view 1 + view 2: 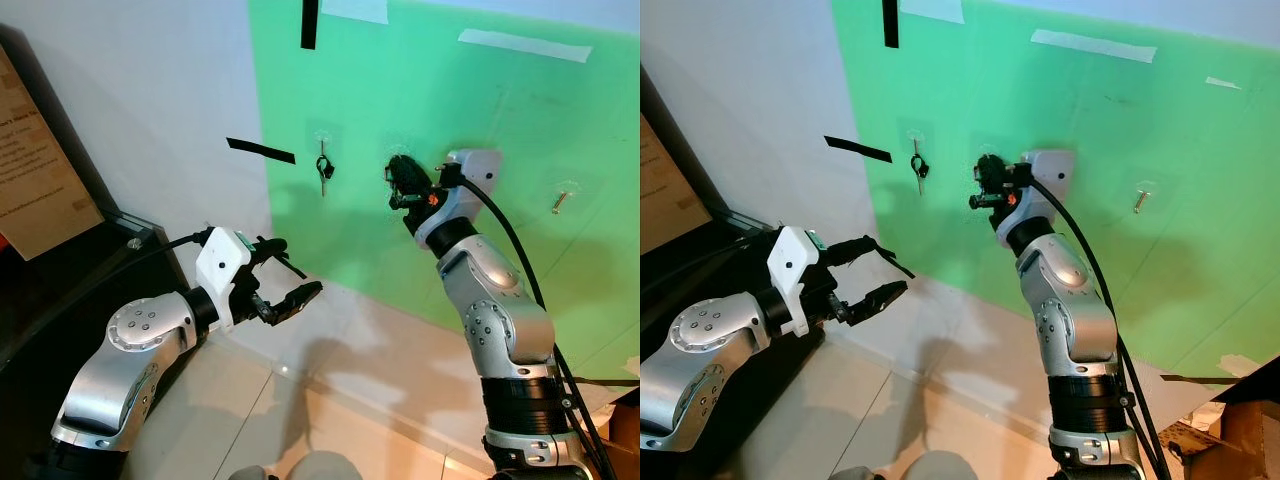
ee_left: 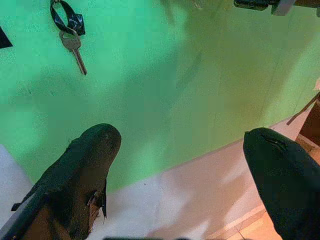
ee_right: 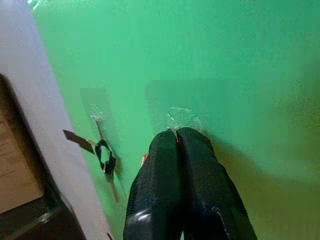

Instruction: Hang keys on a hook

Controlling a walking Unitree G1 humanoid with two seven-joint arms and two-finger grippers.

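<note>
Jaws of right gripper (image 3: 176, 134) pressed shut, tips at middle hook (image 3: 182, 118) on green wall (image 1: 420, 90); anything pinched, cannot tell. Keys (image 1: 324, 168) hang vertical on next hook, toward robot's left. Left gripper (image 1: 288, 280) wide open, empty, low, well apart. Sign (image 1: 30, 170) text unreadable.

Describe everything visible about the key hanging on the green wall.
The key is a single silver metal key on a black loop, hanging straight down from a small clear stick-on hook on the green wall. It hangs blade down, against the wall. Nothing else touches it; both end effectors are apart from it.
</note>
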